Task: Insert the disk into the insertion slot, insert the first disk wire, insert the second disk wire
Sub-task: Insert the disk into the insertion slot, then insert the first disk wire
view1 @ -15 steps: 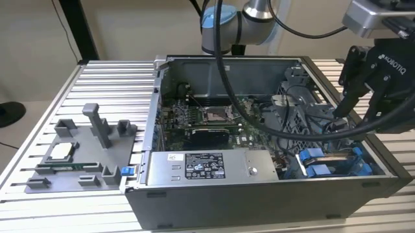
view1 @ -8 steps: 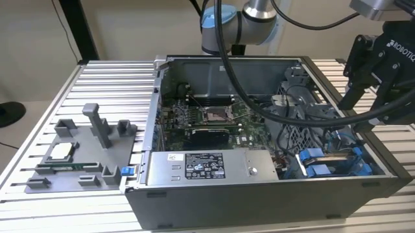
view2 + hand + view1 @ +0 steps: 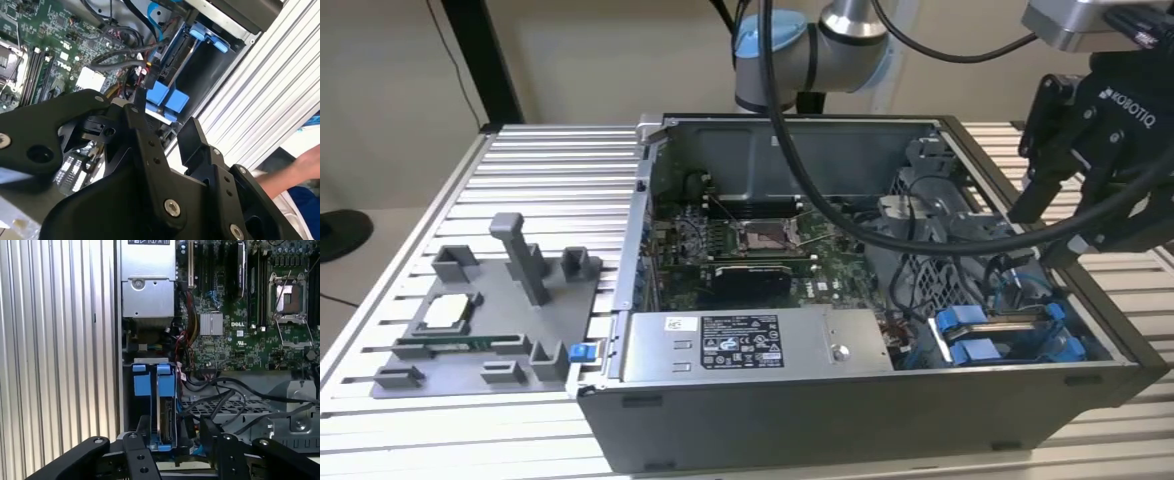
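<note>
The disk (image 3: 166, 412) stands on edge in the insertion slot (image 3: 128, 405) at the case's front corner, with its blue frame tabs (image 3: 149, 382) at the mouth. In the exterior view the disk (image 3: 1011, 322) lies between blue tabs on that view's right. My black gripper (image 3: 1058, 225) hangs open above that bay, holding nothing. In both wrist views its fingers (image 3: 142, 437) straddle the disk from above, apart from it; the gripper (image 3: 165, 120) shows an empty gap. Black wires (image 3: 220, 390) and a blue cable (image 3: 155, 20) run beside the bay. I cannot tell whether any is plugged into the disk.
The open computer case (image 3: 854, 410) sits on a ribbed aluminium table (image 3: 547, 170). Inside are the motherboard (image 3: 747, 240) and a silver power-supply box (image 3: 740, 345). A grey fixture (image 3: 480, 320) with parts stands at the exterior view's left. A person's hand (image 3: 300, 172) shows beyond the case.
</note>
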Controlling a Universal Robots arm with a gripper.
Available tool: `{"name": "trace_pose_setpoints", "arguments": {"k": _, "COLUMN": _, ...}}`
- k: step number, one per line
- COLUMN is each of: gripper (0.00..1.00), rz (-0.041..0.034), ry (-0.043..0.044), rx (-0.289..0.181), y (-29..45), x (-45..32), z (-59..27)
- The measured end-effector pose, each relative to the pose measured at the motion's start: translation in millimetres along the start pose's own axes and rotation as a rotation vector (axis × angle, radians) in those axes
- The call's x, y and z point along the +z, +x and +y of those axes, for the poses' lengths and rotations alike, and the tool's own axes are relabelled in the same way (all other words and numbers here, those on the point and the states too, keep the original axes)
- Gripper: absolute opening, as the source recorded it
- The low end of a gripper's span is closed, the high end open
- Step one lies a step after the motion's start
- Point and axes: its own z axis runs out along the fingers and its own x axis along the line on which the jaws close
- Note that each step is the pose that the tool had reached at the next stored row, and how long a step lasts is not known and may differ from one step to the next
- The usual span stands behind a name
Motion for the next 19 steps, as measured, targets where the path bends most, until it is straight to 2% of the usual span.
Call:
{"name": "trace_pose_setpoints", "arguments": {"k": 5, "gripper": 1.00, "rz": -0.0007, "ry": 0.0169, "rx": -0.006, "y": -10.8, "x": 5.0, "z": 0.4}}
{"name": "trace_pose_setpoints", "arguments": {"k": 12, "gripper": 1.00, "rz": -0.0021, "ry": 0.0517, "rx": -0.027, "y": -15.6, "x": 11.8, "z": 0.5}}
{"name": "trace_pose_setpoints", "arguments": {"k": 16, "gripper": 1.00, "rz": -0.0023, "ry": 0.0634, "rx": -0.043, "y": -16.0, "x": 16.3, "z": 0.4}}
{"name": "trace_pose_setpoints", "arguments": {"k": 19, "gripper": 1.00, "rz": -0.0025, "ry": 0.0637, "rx": -0.048, "y": -13.6, "x": 17.8, "z": 0.3}}
